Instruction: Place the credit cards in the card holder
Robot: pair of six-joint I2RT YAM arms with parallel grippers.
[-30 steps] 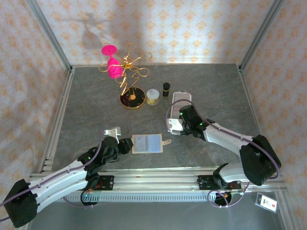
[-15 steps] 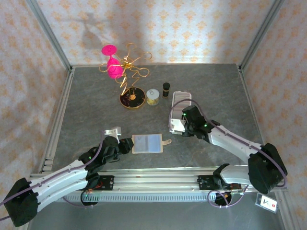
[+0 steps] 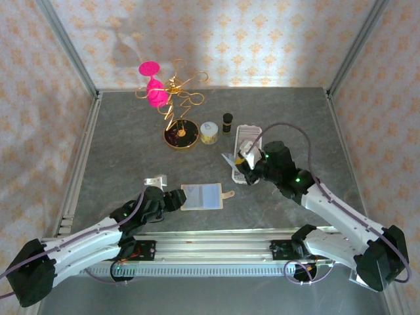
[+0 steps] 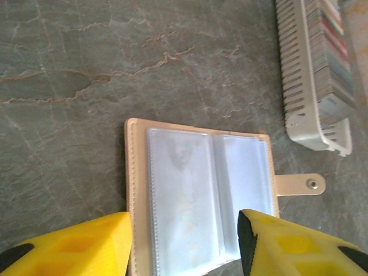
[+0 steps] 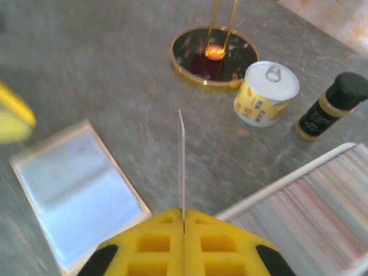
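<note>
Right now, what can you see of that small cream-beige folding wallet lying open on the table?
The small cream-beige folding wallet lies open and flat on the grey stone-look table, inner side up. Its cover looks like stitched leather; inside are two clear bluish plastic sleeves side by side, with no card that I can see. A short strap with a metal snap sticks out from one side. The left arm's yellow tool stands open over one edge; whether it touches I cannot tell.

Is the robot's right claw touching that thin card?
Touching. In the right wrist view the right gripper is shut on the card, which sticks out edge-on from between its yellow fingers, with no gap.
</note>
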